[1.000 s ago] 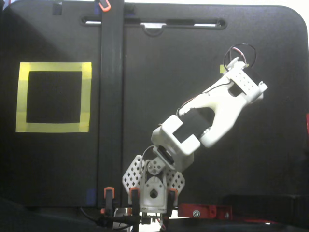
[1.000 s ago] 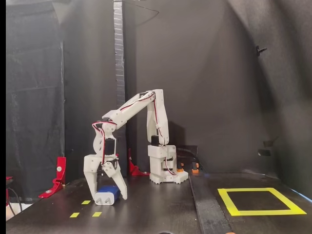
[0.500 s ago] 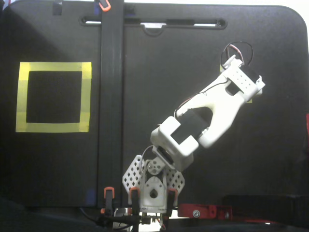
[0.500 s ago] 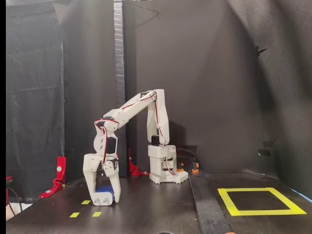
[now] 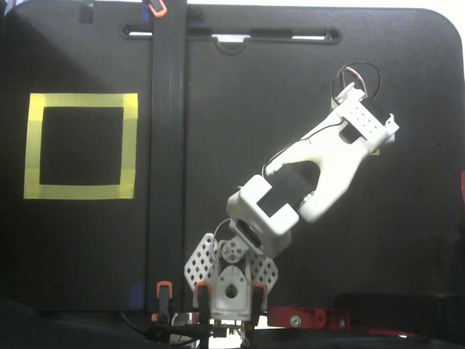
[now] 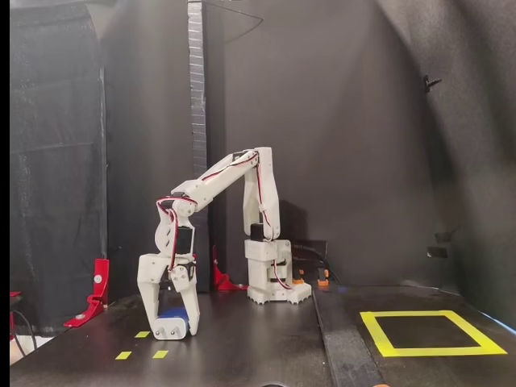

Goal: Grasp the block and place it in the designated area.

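In the fixed view from above, I see my white arm (image 5: 305, 189) reaching out over the black counter (image 5: 218, 182), away from the designated area (image 5: 80, 145), which is a big yellow tape square well off to the left of the arm. The arm's wrist hides the tool and the block here, so from this view I cannot tell the grip.

In the fixed view from the side, the tool (image 6: 169, 322) is down at the counter, well apart from the designated area (image 6: 427, 332), on the far side of the arm's base. The block (image 6: 172, 319), dark blue, sits low between the two white fingers (image 6: 150, 300), which stand narrow on either side of it and look closed onto it. It appears to rest on the counter.

I judge the grasp step is in hand and the carry not begun. My next move calls for a straight lift, then a long swing across to the yellow square.
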Motion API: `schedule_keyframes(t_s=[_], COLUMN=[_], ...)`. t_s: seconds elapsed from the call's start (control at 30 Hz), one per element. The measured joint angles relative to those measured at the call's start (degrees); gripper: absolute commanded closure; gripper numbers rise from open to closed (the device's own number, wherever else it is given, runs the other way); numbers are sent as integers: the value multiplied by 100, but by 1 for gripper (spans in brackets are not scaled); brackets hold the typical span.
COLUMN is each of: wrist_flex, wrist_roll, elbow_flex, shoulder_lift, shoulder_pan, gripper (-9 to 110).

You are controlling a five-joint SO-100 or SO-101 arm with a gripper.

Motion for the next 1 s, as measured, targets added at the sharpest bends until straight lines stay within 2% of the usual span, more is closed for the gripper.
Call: schedule_keyframes(t_s=[0.2, 0.37, 1.0], wrist_flex=[237, 967, 3322], wrist_roll=[9, 0, 97], elbow_flex=[-132, -501, -2988], shoulder_lift=[70, 44, 44], shoulder_pan=[0, 0, -193], gripper=[81, 81, 81])
